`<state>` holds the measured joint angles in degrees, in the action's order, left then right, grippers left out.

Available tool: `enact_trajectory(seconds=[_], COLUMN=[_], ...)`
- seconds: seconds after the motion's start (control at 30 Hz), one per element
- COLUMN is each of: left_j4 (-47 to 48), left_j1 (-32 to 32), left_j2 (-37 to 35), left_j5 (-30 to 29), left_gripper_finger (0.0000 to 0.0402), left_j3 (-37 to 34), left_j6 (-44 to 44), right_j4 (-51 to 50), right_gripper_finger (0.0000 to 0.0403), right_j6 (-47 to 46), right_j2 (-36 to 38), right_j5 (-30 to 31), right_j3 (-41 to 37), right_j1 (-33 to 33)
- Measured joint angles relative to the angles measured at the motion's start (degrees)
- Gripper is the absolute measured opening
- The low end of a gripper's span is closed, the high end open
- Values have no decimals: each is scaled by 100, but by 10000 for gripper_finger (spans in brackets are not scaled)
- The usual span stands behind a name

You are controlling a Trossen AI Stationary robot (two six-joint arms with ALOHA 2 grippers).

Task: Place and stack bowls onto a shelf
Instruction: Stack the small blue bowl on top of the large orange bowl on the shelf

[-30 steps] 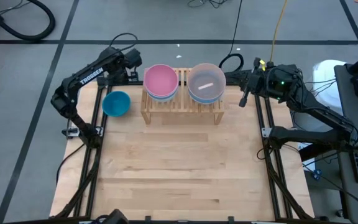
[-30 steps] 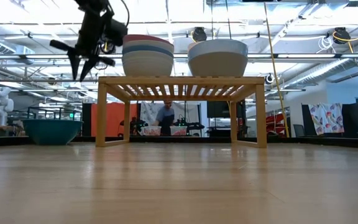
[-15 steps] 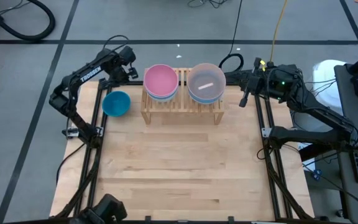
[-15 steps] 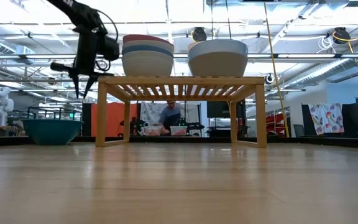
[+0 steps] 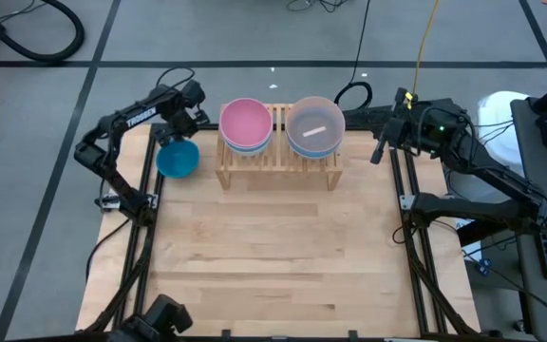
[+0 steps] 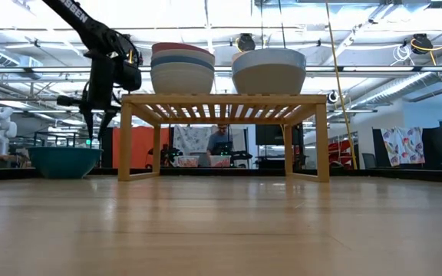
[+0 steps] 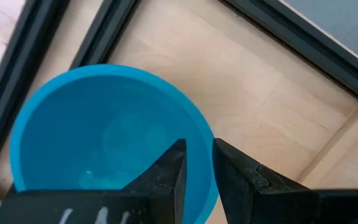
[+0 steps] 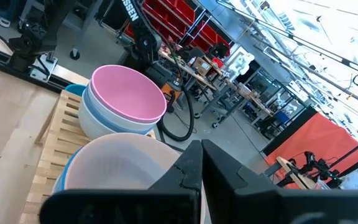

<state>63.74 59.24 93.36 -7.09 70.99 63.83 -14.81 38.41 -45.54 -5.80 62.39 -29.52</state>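
Observation:
A blue bowl [image 5: 178, 158] [image 6: 64, 161] rests on its base on the wooden table, left of the shelf [image 5: 278, 166]. The shelf carries two stacks of bowls: one topped by a pink bowl [image 5: 246, 125], one topped by a whitish bowl [image 5: 314, 126]. My left gripper [image 6: 90, 126] hangs above the blue bowl, pointing down and open. In the left wrist view its fingers [image 7: 199, 165] stand on either side of the bowl's rim [image 7: 211, 186], clear of it. My right gripper [image 5: 378, 152] waits shut at the table's far right, level, facing the stacks [image 8: 126, 102].
Black frame rails [image 5: 148, 180] run along the table's left and right sides, close to the blue bowl. Bare wooden tabletop [image 5: 273, 256] lies in front of the shelf. A person [image 6: 221, 146] shows in the room behind the table.
My left gripper has come down over the blue bowl, rolling a little as it went. Bowls and shelf have stayed where they were.

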Motion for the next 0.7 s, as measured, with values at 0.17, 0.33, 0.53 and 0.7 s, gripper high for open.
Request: enact_trajectory(seconds=[0.17, 0.33, 0.53, 0.7], left_j4=[-222, -238, -334, -395], left_j1=[32, 132, 196, 192], left_j2=[0, 0, 0, 58], left_j5=[2, 28, 133, 105], left_gripper_finger=[83, 83, 83, 83], left_j3=[-135, -158, -158, -156], left_j6=[113, 123, 147, 102], right_j4=[0, 0, -2, -1], right_gripper_finger=[0, 0, 0, 0], right_j6=[26, 53, 271, 304], right_j2=[3, 3, 3, 3], right_j5=[2, 2, 13, 22], right_j3=[0, 0, 0, 0], right_j1=[0, 0, 0, 0])
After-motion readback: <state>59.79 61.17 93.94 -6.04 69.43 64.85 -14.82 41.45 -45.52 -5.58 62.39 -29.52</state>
